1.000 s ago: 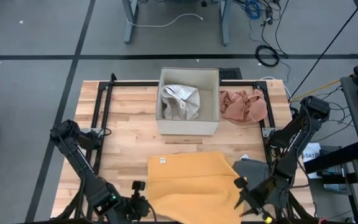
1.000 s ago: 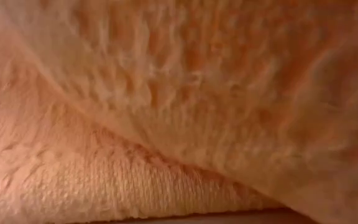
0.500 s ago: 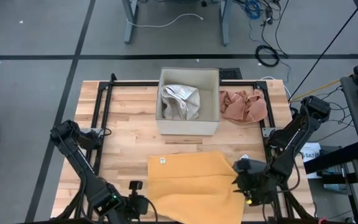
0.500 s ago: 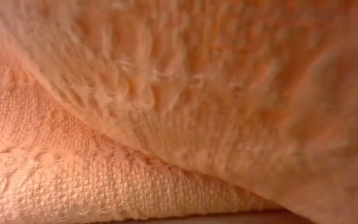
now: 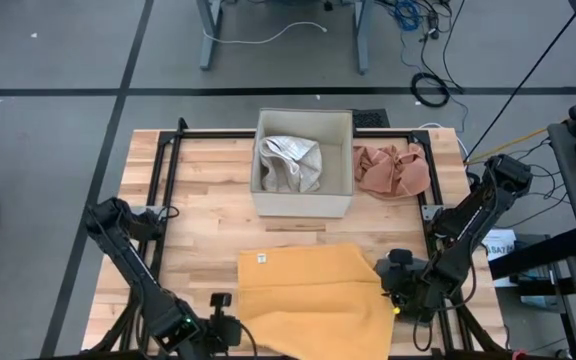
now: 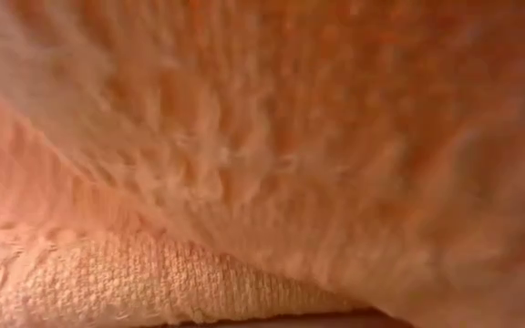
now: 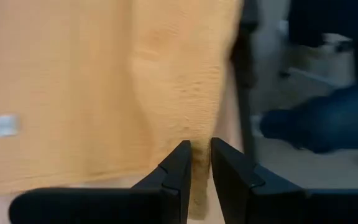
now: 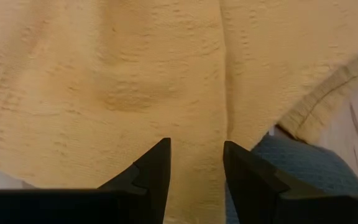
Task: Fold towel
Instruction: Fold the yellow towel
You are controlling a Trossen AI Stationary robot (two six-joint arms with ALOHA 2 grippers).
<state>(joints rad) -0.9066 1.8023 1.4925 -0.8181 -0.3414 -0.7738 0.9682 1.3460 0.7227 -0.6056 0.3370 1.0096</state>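
A yellow towel (image 5: 308, 290) lies flat on the wooden table by its near edge, a white label (image 5: 262, 258) at its far left corner. Its near part hangs close in front of the low view (image 6: 262, 137). My left gripper (image 7: 201, 155) is at the towel's near left part, shut on it. My right gripper (image 8: 196, 152) stands at the towel's right edge (image 5: 386, 290), its fingers apart with towel filling the gap between them. A blue-grey cloth (image 8: 291, 171) shows beneath the towel's hem. My left gripper pinches a narrow strip of the towel by its edge (image 7: 199, 140) between its two fingers, slanting down from the near left. The towel spreads away beyond the fingers. My right gripper slants down onto the towel near its right hem (image 8: 197, 124). Cloth fills the space between its fingers (image 8: 157, 165); how many layers, I cannot tell. The towel there rests on the table.
A cardboard box (image 5: 304, 195) holding a grey-white cloth (image 5: 290, 165) stands at the table's far middle, and a pink cloth (image 5: 393, 170) lies to its right. A black frame rail (image 5: 163, 200) runs round the table. Bare wood (image 5: 203, 240) lies left of the towel.
My right gripper has tipped steeply downward and rolled, moving down and a little toward the table's far edge onto the towel's right edge. In the low view the hanging towel has shifted downward.
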